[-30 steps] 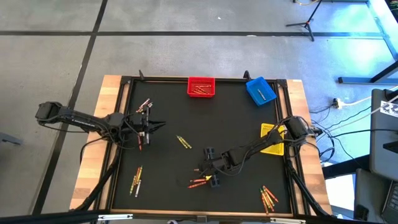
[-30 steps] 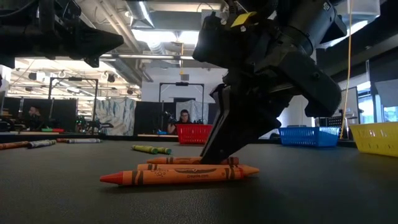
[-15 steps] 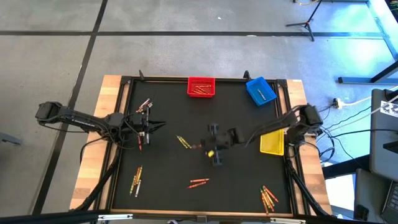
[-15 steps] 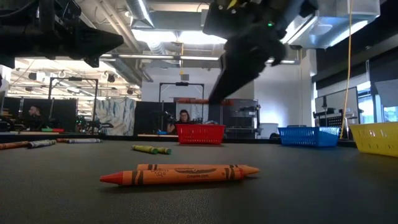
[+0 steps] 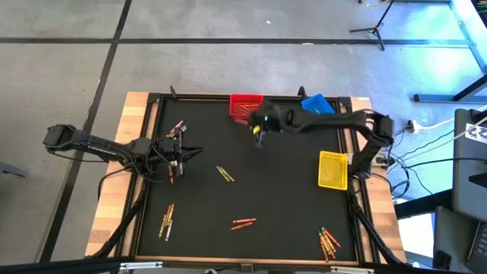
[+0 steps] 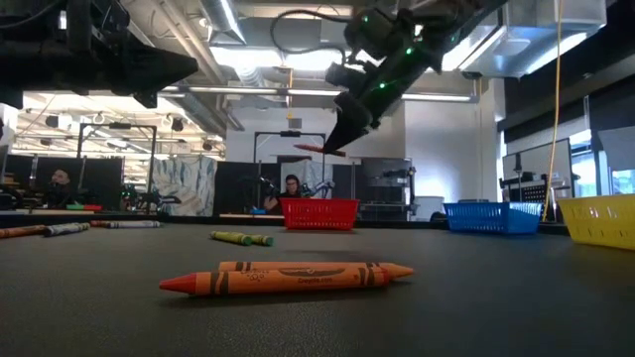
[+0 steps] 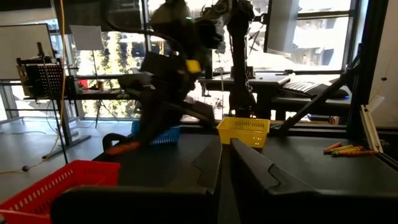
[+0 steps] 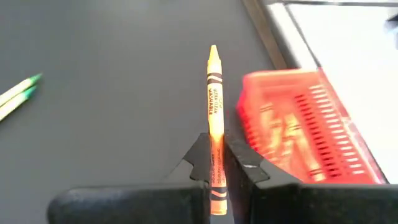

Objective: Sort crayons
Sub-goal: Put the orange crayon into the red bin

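Note:
My right gripper [image 5: 259,127] is high over the far middle of the table, beside the red bin [image 5: 246,106], and is shut on an orange crayon [image 8: 214,106]. The same crayon shows in the low view [image 6: 317,151]. My left gripper [image 5: 196,152] is shut and empty at the table's left. Two orange-red crayons [image 5: 243,223] lie flat on the mat near the front middle. Green-yellow crayons [image 5: 224,173] lie flat mid-table. My right gripper pinches the orange crayon's lower half [image 8: 216,163] between its two fingers. The crayon lies along the fingers, its pointed tip [image 8: 213,50] sticking out ahead of them. The fingers slant down from above. The crayon is lifted clear, nearly level [image 6: 316,151].
A blue bin [image 5: 318,109] stands at the far right, a yellow bin [image 5: 332,169] at the right edge. More crayons lie at the near left [image 5: 167,219], the near right corner [image 5: 328,241] and beside my left arm [image 5: 177,128].
My right gripper has risen from the crayons at the near middle with one orange crayon and gone toward the table's far edge, up to the red bin. The crayon is lifted clear; two crayons have stayed on the mat.

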Robot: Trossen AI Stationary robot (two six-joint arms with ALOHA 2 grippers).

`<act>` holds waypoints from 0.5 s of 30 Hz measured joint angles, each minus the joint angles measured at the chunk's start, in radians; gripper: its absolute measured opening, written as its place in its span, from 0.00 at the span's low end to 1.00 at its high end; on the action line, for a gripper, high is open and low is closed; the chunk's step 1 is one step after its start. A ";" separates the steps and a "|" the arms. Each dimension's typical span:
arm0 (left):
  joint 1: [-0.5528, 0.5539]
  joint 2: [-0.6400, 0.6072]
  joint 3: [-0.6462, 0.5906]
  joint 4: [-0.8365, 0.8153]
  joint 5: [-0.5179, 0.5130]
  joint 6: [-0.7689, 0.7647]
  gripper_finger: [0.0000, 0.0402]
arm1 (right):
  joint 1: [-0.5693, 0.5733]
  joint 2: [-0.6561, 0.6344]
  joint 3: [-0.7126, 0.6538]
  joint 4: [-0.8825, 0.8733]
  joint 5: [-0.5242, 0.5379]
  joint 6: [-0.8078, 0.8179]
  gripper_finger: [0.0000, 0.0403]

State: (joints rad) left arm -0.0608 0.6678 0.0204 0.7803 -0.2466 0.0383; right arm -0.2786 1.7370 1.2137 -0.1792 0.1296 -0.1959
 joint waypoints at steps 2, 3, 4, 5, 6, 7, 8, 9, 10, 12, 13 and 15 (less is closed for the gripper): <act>0.000 0.000 0.000 0.000 -0.002 0.000 0.06 | -0.057 0.000 0.000 0.052 -0.030 -0.002 0.05; 0.000 0.000 0.000 0.000 -0.003 0.000 0.06 | -0.083 0.000 0.000 0.074 -0.046 0.005 0.05; 0.000 0.000 0.000 0.000 -0.004 0.000 0.06 | -0.107 0.003 0.000 0.097 -0.056 0.008 0.05; 0.000 0.000 0.000 0.000 -0.005 0.000 0.06 | -0.127 0.009 0.001 0.124 -0.065 0.009 0.05; 0.000 0.000 0.000 0.000 -0.005 0.000 0.06 | -0.148 0.012 0.002 0.137 -0.075 0.011 0.05; 0.000 0.000 0.000 0.000 -0.005 0.000 0.06 | -0.167 0.014 0.002 0.135 -0.079 0.012 0.05; 0.000 0.000 0.000 0.000 -0.005 0.000 0.06 | -0.182 0.021 0.002 0.143 -0.079 0.013 0.05; 0.000 0.000 0.000 0.000 -0.006 0.000 0.06 | -0.195 0.030 0.002 0.160 -0.078 0.014 0.05; 0.000 0.000 0.000 0.000 -0.006 0.000 0.06 | -0.208 0.037 0.003 0.158 -0.080 0.022 0.05; 0.000 0.000 0.000 0.000 -0.011 0.001 0.06 | -0.229 0.058 0.002 0.166 -0.086 0.045 0.05; 0.000 0.000 0.000 0.000 -0.016 0.006 0.06 | -0.236 0.070 0.002 0.177 -0.094 0.059 0.05; 0.000 0.000 0.000 0.000 -0.021 0.020 0.06 | -0.249 0.093 0.002 0.177 -0.097 0.065 0.05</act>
State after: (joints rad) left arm -0.0608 0.6674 0.0204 0.7803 -0.2672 0.0582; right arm -0.5274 1.8302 1.2156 -0.0017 0.0326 -0.1307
